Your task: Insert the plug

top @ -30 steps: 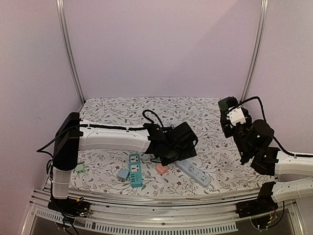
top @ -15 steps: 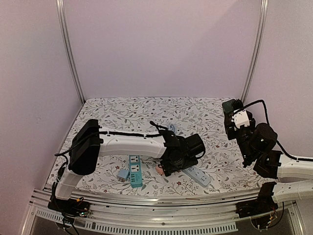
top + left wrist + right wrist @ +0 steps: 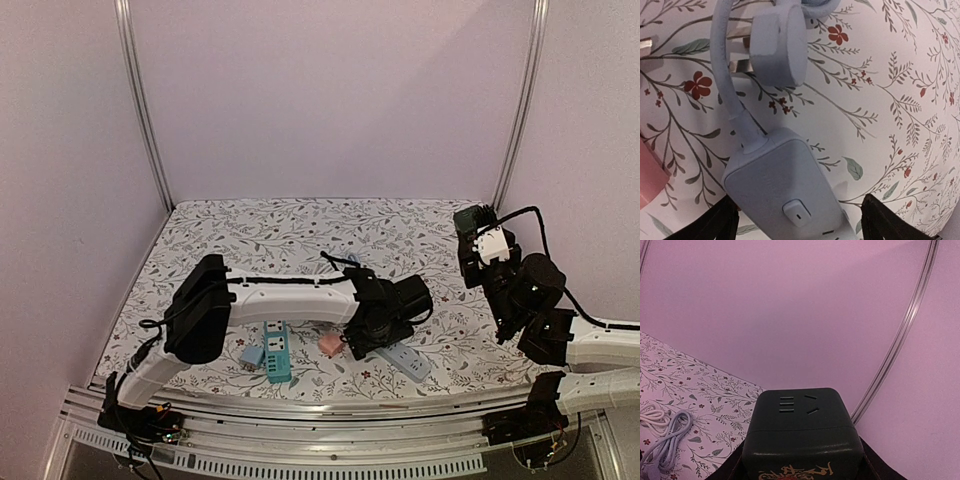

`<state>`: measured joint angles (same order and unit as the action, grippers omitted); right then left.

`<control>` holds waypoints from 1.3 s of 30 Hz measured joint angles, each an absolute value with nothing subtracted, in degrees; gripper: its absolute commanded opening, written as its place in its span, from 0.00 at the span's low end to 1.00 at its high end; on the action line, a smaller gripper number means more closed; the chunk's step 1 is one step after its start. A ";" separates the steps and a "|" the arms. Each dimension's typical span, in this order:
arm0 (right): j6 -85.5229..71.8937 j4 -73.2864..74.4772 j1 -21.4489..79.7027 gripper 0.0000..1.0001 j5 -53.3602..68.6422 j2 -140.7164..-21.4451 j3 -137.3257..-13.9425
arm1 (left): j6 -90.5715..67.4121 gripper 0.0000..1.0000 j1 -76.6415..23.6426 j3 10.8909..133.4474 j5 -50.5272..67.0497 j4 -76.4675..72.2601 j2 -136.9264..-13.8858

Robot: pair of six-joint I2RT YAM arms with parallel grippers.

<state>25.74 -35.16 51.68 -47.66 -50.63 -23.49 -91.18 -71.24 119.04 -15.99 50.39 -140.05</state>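
Note:
A blue-grey power strip [image 3: 785,190] lies on the flowered cloth. Its cord curls up to its own round plug [image 3: 777,42], which lies on its side with the prongs pointing left. My left gripper [image 3: 800,227] is open and hangs low over the switch end of the strip, one finger on each side. In the top view it [image 3: 378,330] is just above the strip [image 3: 402,360]. My right gripper [image 3: 470,235] is raised at the right and shut on a dark green cube socket [image 3: 802,435], with a slotted face turned up.
A pink adapter [image 3: 330,344] lies just left of the strip. A teal power strip [image 3: 276,348] and a light blue adapter [image 3: 251,354] lie further left near the front edge. Coiled white and blue cords [image 3: 662,432] lie mid-table. Purple walls enclose the table.
My left arm has come down lower over the blue-grey strip. The right gripper has barely moved and still holds the cube.

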 measured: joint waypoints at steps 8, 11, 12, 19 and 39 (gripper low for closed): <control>25.74 -35.11 51.68 0.00 -47.53 -50.54 -23.14 | -86.85 0.63 -71.24 125.23 -16.25 53.49 -143.74; 25.71 -35.18 51.68 0.00 -47.37 -50.41 -22.96 | -85.58 0.57 -71.24 125.67 -16.12 53.89 -143.92; 25.69 -35.16 51.68 0.00 -47.37 -50.33 -22.90 | -85.25 0.54 -71.24 125.67 -16.10 53.95 -143.92; 25.32 -35.16 51.68 0.00 -47.11 -50.24 -22.81 | -82.11 0.39 -70.98 124.64 -16.38 52.88 -143.44; 24.69 -34.22 51.68 0.00 -46.46 -50.15 -22.52 | -44.66 0.39 -65.60 102.06 -12.99 34.28 -131.66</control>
<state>24.69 -34.22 51.68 -46.46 -50.15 -22.52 -44.66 -65.60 102.06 -12.99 34.28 -131.66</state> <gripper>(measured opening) 0.596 0.459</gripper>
